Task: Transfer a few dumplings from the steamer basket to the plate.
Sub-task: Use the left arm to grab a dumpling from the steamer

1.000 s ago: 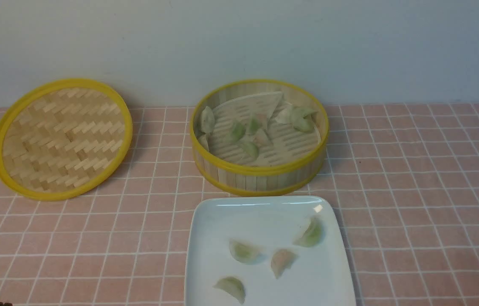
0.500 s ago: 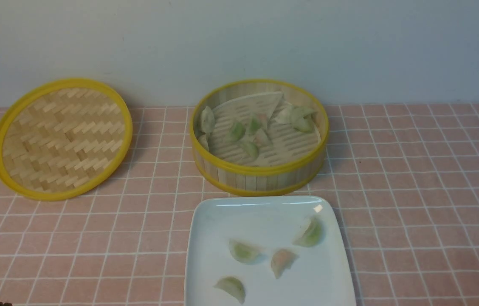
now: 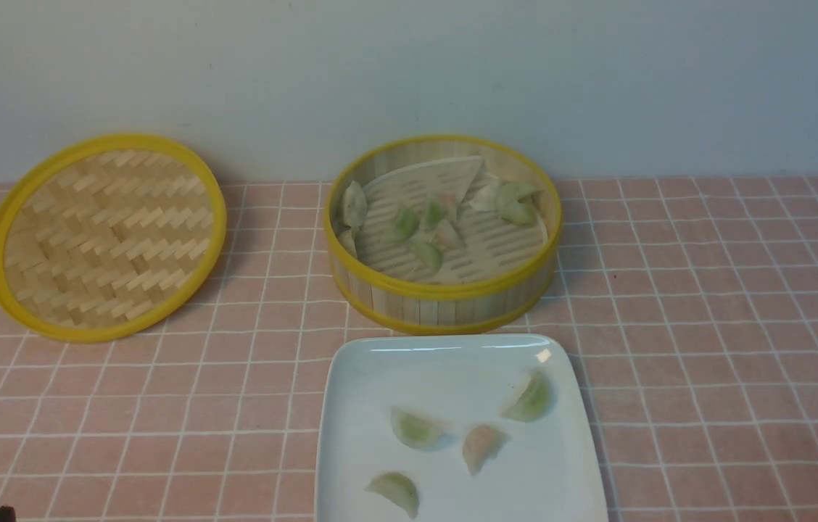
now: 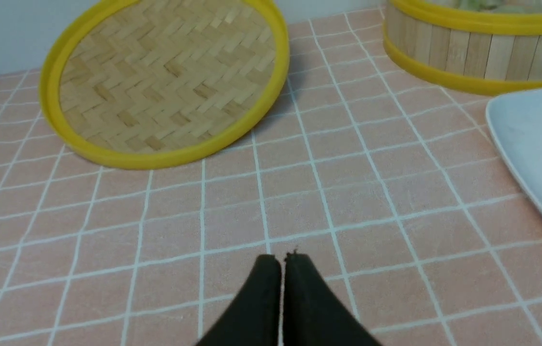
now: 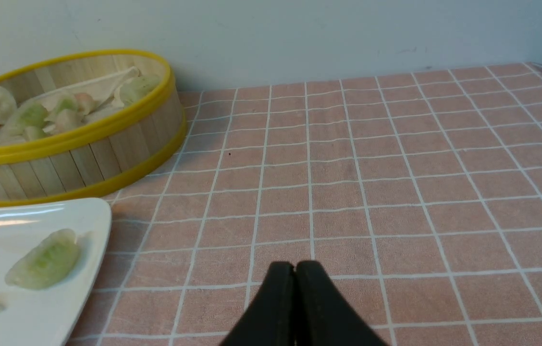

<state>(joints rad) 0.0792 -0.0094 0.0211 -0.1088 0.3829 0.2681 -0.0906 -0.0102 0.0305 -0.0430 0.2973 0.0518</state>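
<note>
The bamboo steamer basket [image 3: 445, 296] stands at the back centre, with several pale green and pinkish dumplings [image 3: 426, 252] on its slatted floor. In front of it lies the white square plate [image 3: 380, 377], holding several dumplings [image 3: 529, 397]. My left gripper [image 4: 282, 259] is shut and empty, low over the tablecloth to the left of the plate [image 4: 535, 139]; only a dark tip shows at the front view's lower left corner. My right gripper [image 5: 294, 265] is shut and empty over the cloth to the right of the plate [image 5: 35, 307] and basket [image 5: 83, 158]. It is out of the front view.
The flat woven basket lid [image 3: 104, 235] with a yellow rim leans at the back left, also in the left wrist view [image 4: 165, 81]. A pink checked tablecloth [image 3: 728, 326] covers the table, and a pale wall runs behind it.
The dark tip of my left gripper at the front view's lower left corner has shifted slightly. Nothing else has moved.
</note>
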